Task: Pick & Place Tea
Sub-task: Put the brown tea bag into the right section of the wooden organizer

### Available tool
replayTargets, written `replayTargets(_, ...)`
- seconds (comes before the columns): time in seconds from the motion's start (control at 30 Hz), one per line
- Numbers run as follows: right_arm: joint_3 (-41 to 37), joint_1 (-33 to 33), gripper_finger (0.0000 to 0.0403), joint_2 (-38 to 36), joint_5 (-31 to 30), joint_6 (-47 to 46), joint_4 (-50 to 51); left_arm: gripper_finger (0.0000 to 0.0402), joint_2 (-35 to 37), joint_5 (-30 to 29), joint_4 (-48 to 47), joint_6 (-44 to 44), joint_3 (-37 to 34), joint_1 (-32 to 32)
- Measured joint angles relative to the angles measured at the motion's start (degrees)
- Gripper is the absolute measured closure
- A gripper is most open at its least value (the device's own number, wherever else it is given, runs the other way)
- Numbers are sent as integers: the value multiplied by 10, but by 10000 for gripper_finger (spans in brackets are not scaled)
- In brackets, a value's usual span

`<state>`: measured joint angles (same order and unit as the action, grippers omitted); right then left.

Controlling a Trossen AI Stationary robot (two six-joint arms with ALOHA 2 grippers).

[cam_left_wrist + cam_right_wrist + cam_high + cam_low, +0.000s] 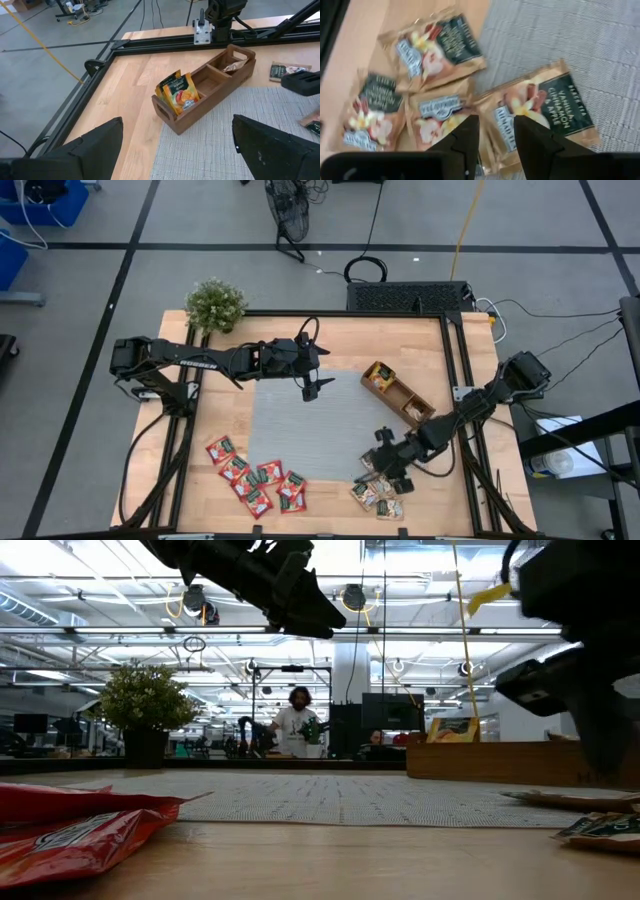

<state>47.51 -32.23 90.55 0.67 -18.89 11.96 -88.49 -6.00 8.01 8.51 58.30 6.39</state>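
Pale sachets with dark green labels lie overlapping at the grey mat's near right corner. My right gripper is low over them. In the right wrist view it is open by a narrow gap, standing over the edge of one sachet where it overlaps another. Red sachets lie in a heap on the wood by the near edge. Orange-yellow sachets stand in an end compartment of the brown tray. My left gripper hangs open, high above the mat's far edge. My right gripper points down at the overlapping pale sachets, one finger on either side of a sachet's edge. Whether its fingertips touch the sachets, I cannot tell. The sachets lie flat on the mat and the wood.
A potted plant stands at the table's far left corner. Black frame rails run along the table's edges. The tray lies slantwise off the mat's far right corner. Bare mat stretches between both arms. A person sits far off in the room.
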Motion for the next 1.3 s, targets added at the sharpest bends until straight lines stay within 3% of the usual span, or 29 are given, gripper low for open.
replayTargets(0.23, 0, -31, 297, 1, -77, 40, 8, 36, 0, 0, 0, 0, 0, 0)
replayTargets(0.5, 0, -31, 298, 13, -85, 51, 30, 36, 0, 0, 0, 0, 0, 0)
replayTargets(0.63, 25, -19, 298, -18, -147, 34, 111, 36, 0, 0, 0, 0, 0, 0)
replayTargets(0.73, 57, -7, 299, -55, -201, -50, 194, 36, 0, 0, 0, 0, 0, 0)
replayTargets(0.87, 75, 29, 312, -107, -199, -191, 337, 36, 0, 0, 2, 0, 0, 0)
replayTargets(0.97, 63, 56, 335, -126, -146, -279, 407, 36, 0, 0, 4, 0, 0, 0)
replayTargets(1.1, 34, 72, 366, -133, -79, -301, 400, 36, 0, 0, 12, 0, 0, 0)
replayTargets(1.3, -4, 103, 399, -133, -80, -300, 404, 36, 0, 0, 13, 0, 0, 0)
